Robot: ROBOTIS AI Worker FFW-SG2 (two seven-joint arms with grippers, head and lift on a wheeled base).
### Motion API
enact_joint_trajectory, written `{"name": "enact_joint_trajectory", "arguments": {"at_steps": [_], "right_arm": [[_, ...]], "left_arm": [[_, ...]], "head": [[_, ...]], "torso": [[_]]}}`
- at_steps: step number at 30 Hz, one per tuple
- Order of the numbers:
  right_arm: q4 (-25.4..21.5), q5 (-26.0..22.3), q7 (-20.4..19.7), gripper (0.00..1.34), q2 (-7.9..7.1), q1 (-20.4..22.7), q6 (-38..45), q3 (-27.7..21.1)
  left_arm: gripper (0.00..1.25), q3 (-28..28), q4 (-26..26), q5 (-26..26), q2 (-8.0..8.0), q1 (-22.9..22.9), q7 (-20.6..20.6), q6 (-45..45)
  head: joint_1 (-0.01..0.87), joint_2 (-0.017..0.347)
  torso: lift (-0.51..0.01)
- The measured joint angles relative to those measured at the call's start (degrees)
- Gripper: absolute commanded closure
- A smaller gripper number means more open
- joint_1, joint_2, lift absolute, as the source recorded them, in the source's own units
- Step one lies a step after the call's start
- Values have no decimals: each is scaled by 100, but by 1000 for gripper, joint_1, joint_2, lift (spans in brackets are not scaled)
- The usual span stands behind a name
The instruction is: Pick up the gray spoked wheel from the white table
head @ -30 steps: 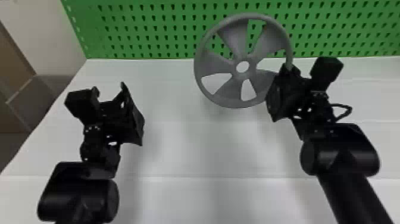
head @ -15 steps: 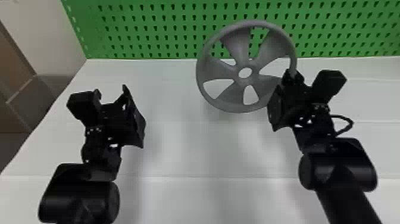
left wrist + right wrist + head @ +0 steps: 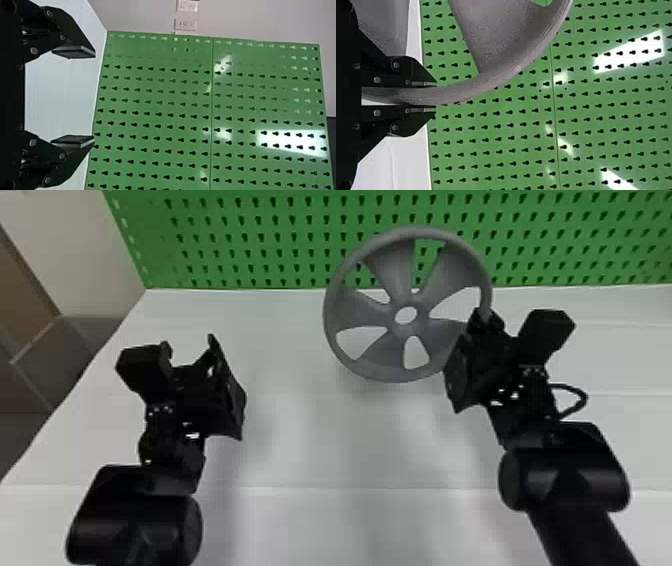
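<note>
1. While the black right gripper point(image 3: 484, 319) pinches its rim, the gray 5-spoked wheel point(image 3: 392, 270) is upper centre, left of it.
2. Black left gripper point(image 3: 188, 341): wide, left side.
3. Left wrist view: 2 pale rectangular wall plates point(image 3: 185, 24).

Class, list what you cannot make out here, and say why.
Head view: part of the wheel, hidden behind the right gripper.
Head view: the near ends of the left arm and right arm, cut off by the bottom edge.
Right wrist view: the wheel's middle, cut off by the top edge.
</note>
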Motion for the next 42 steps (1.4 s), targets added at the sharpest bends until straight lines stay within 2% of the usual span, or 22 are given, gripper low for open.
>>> {"name": "enact_joint_trajectory", "arguments": {"at_steps": [25, 42], "right_arm": [[-34, 74, 0, 1128, -12, 37, 212, 82], [-41, 135, 0, 1128, 1, 37, 244, 37]], "left_arm": [[486, 81, 5, -254, 0, -43, 0, 15], [486, 14, 1, -128, 0, -56, -94, 70]], "head": [[779, 84], [779, 84]], "torso": [[-76], [-76]]}}
